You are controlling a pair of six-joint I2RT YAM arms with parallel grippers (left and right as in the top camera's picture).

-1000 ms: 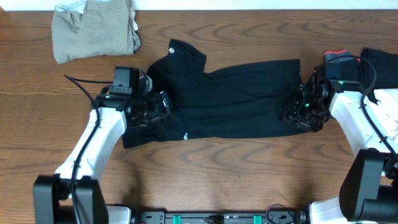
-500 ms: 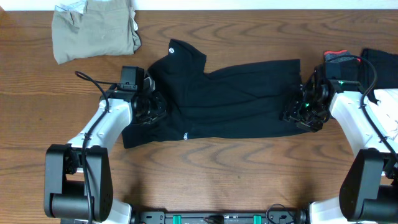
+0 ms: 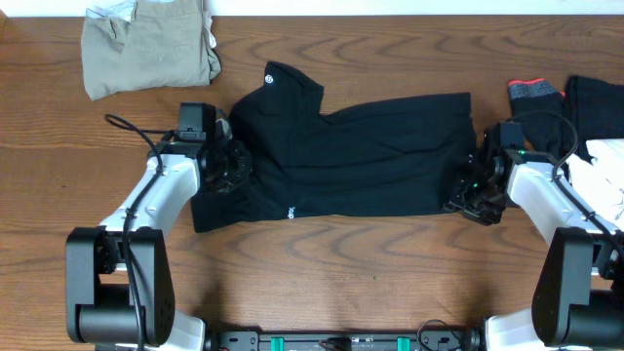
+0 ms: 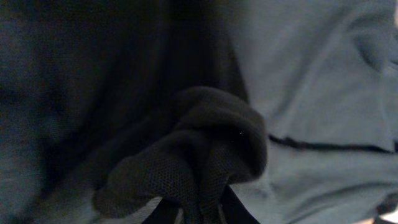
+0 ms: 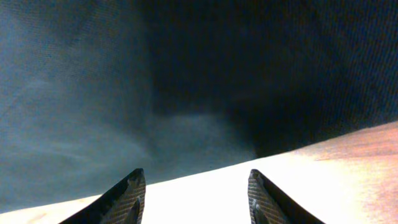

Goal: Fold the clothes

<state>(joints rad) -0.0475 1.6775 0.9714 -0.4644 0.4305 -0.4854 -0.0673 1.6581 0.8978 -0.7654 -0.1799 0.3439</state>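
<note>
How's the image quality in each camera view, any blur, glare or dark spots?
Overhead: sharp and evenly lit, though the black garment shows little detail. Left wrist: dim and soft, bunched fabric filling the frame. Right wrist: fabric dark and blurry, the table glaring white by the fingers.

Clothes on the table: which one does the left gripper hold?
The black garment with the round white logo, in the middle; the left gripper pinches a fold in its left part. The khaki garment lies apart.
</note>
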